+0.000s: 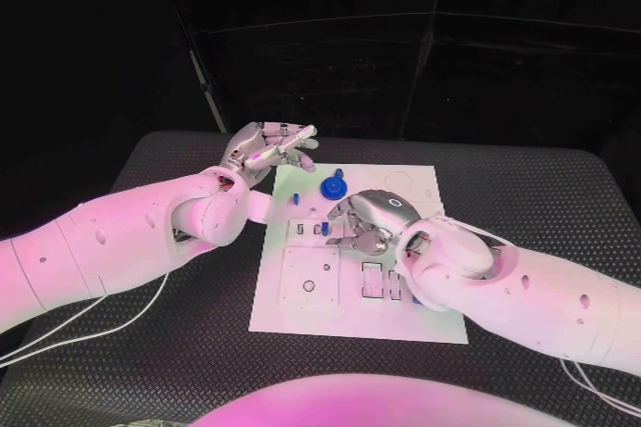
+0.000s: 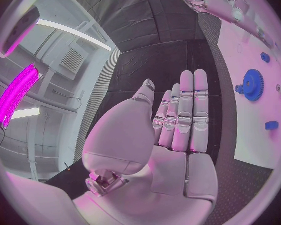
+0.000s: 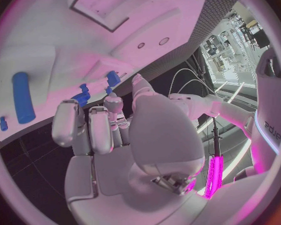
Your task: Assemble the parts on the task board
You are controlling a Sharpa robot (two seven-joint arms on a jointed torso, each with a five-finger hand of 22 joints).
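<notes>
Left hand [image 1: 268,147] released, fingers straight and apart, holding nothing, hovering at the far left corner of the flat white rectangular task board [image 1: 320,307]. Right hand [image 1: 363,221] over the board's middle, fingers curled down; grip: cannot tell. Blue toothed plastic gear [image 1: 333,187] sits on the board between both hands. Black textured tabletop [image 1: 534,205] underneath.

Both arms are white, rounded shells dotted with small dark screw holes. Thin white cables trail beneath each forearm. The left hand [image 1: 263,147] and right hand [image 1: 363,221] are silver, with smooth segmented fingers and broad palm plates.
</notes>
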